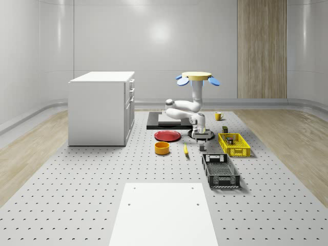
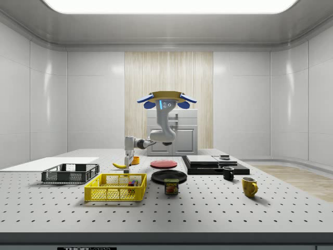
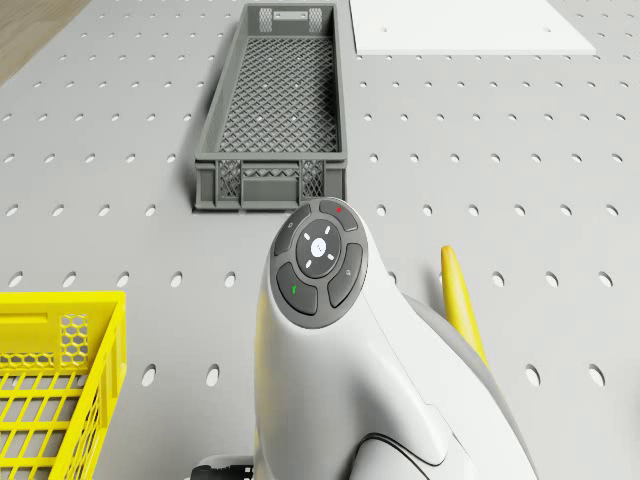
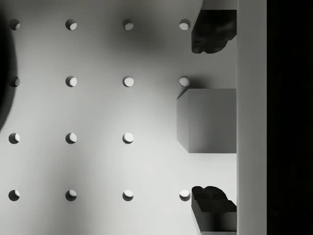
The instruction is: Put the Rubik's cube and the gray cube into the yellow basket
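The gray cube sits on the perforated table, and in the wrist view it lies between my two dark fingertips with a gap on each side. My gripper is open and points straight down over it. The whole-scene view has the gripper just above the small cube, left of the yellow basket. A small multi-coloured block, apparently the Rubik's cube, lies inside that basket. The drone hovers high over this spot with the arm hanging below it.
A gray mesh crate stands in front of the basket. A banana, orange bowl and red plate lie to the whole-scene view's left. Behind are a black platform, yellow mug and white cabinet.
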